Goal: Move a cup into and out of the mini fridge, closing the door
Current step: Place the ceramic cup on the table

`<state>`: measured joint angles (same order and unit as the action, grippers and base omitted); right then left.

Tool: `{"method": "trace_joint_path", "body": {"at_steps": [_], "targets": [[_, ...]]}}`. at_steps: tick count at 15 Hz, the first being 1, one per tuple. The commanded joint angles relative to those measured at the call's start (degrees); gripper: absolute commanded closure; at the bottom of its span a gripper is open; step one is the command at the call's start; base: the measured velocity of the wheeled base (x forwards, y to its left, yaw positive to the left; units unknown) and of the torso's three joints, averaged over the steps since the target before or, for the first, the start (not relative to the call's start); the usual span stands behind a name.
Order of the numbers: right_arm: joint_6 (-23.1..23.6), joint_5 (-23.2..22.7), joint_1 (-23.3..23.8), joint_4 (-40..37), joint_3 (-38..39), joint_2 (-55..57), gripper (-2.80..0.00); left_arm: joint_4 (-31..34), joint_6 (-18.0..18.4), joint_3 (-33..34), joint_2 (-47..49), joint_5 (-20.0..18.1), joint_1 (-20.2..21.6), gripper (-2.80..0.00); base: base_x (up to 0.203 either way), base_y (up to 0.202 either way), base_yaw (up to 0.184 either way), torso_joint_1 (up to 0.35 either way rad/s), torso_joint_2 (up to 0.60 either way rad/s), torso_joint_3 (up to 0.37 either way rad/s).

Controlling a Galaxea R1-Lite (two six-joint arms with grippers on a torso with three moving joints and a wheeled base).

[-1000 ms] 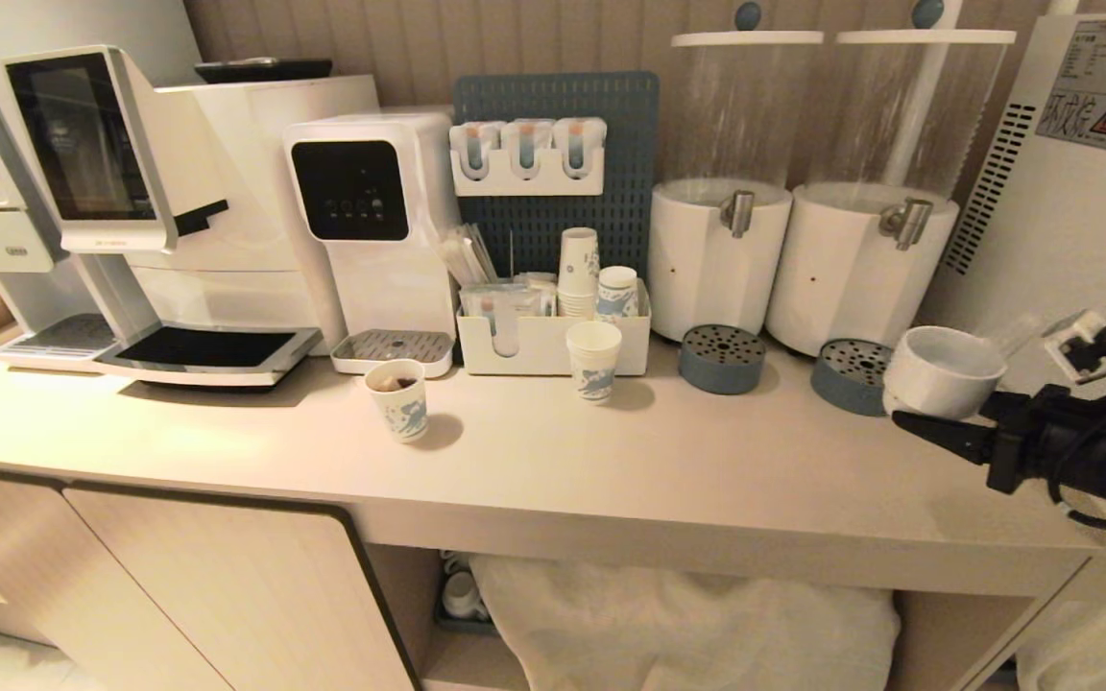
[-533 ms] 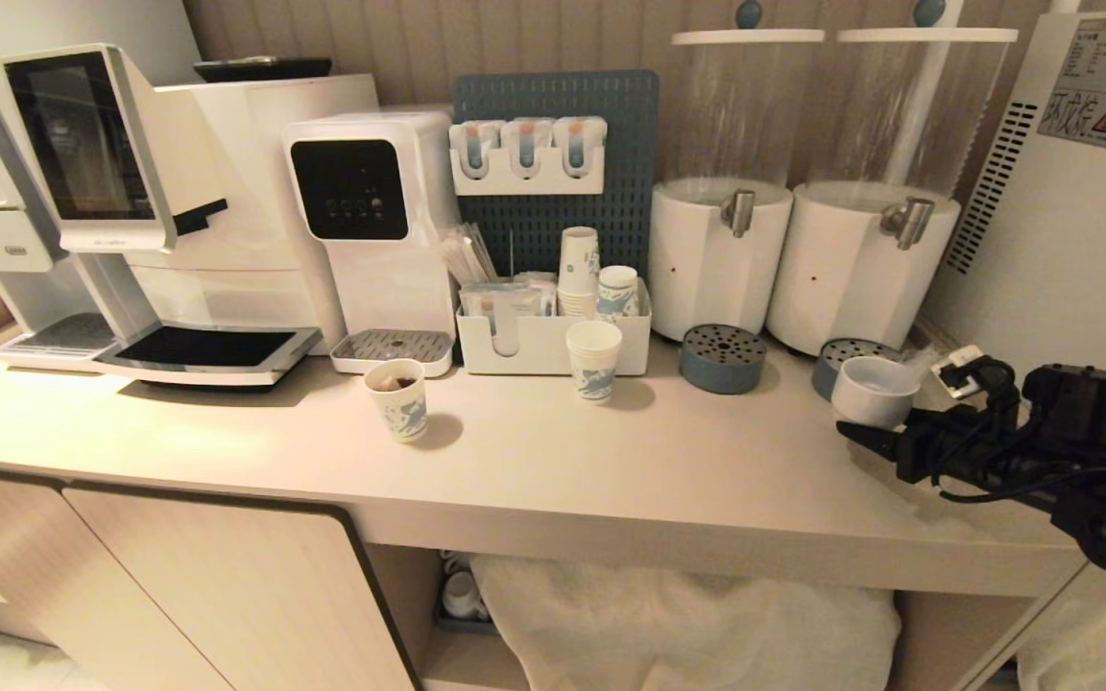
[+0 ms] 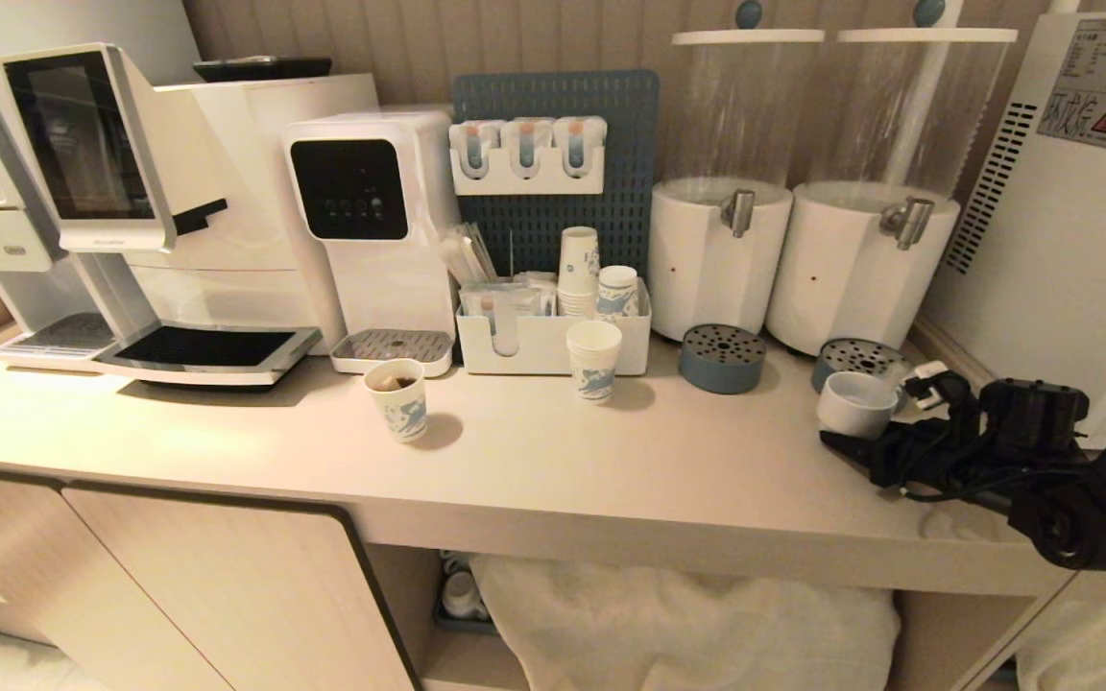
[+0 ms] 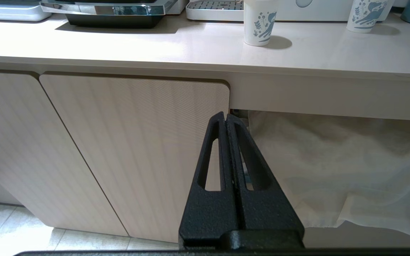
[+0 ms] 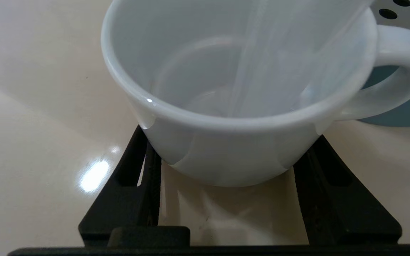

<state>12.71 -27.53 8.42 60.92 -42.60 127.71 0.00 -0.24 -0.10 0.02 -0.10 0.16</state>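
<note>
- Right gripper point(image 3: 851, 437) sat low over the countertop point(image 3: 534, 451) at the right end, at about 4 o'clock in the head view, arm reaching in from the right edge.
- The cup point(image 3: 855, 403) lay between its 2 black fingers point(image 5: 133, 170), which pressed the lower wall from either side: grasping the cup, not released.
- In the right wrist view the cup point(image 5: 240, 96) stood upright and held a clear, see-through thing that stuck up out of it. Its handle point(image 5: 397, 71) stuck out sideways beyond 1 finger, clear of the grip.
- Cup's base looked at or just above the counter; contact could not be confirmed.
- Just behind the cup, at 12 o'clock from it, sat a blue perforated drip tray point(image 3: 860, 360) under the right-hand dispenser point(image 3: 860, 259). The handle overhung that tray in the wrist view.
- The mini fridge point(image 3: 1062, 211) stood at 1 to 2 o'clock from the cup, near it; only its vented side with the warning sticker showed. The door was not in view, so open or closed could not be told.
- Key relation: cup directly ahead of the gripper between its tips, gripper axis lying nearly level, pointing toward 9 o'clock in the head view. Right arm was the near arm by far.
- Judgement: cup out of the fridge; setting it down looked like the step in hand. Opening the fingers evenly would matter, as would keeping the handle off the tray.
- Left gripper point(image 4: 226, 121) hung parked below counter level before a cabinet door point(image 4: 133, 149), fingers clenched together on nothing.
</note>
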Motion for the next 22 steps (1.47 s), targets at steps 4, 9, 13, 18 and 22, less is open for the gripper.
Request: {"method": "trace_joint_path", "body": {"at_steps": [4, 9, 13, 18, 22], "targets": [[0.12, 2.74, -0.48, -0.10, -1.01, 2.28, 0.00, 0.00, -0.02, 0.01, -0.02, 0.01, 0.02, 0.00, 0.000, 0.000, 0.000, 0.000, 0.00, 0.000], [0.03, 7.14, -0.78, -2.47, -2.40, 2.90, 0.00, 0.00, -0.02, 0.01, -0.02, 0.01, 0.02, 0.00, 0.000, 0.000, 0.000, 0.000, 0.00, 0.000], [0.03, 7.31, -0.78, -2.83, -2.40, 2.90, 0.00, 0.00, -0.02, 0.01, 0.06, 0.01, 0.02, 0.00, 0.000, 0.000, 0.000, 0.000, 0.00, 0.000], [0.12, 8.10, -1.04, -3.44, -2.23, 3.16, 0.00, 0.00, -0.02, 0.01, 0.03, 0.01, 0.02, 0.00, 0.000, 0.000, 0.000, 0.000, 0.00, 0.000], [0.21, 8.10, -1.04, -3.35, -2.23, 3.69, 0.00, 0.00, -0.02, 0.01, -0.02, 0.01, 0.02, 0.00, 0.000, 0.000, 0.000, 0.000, 0.00, 0.000]]}}
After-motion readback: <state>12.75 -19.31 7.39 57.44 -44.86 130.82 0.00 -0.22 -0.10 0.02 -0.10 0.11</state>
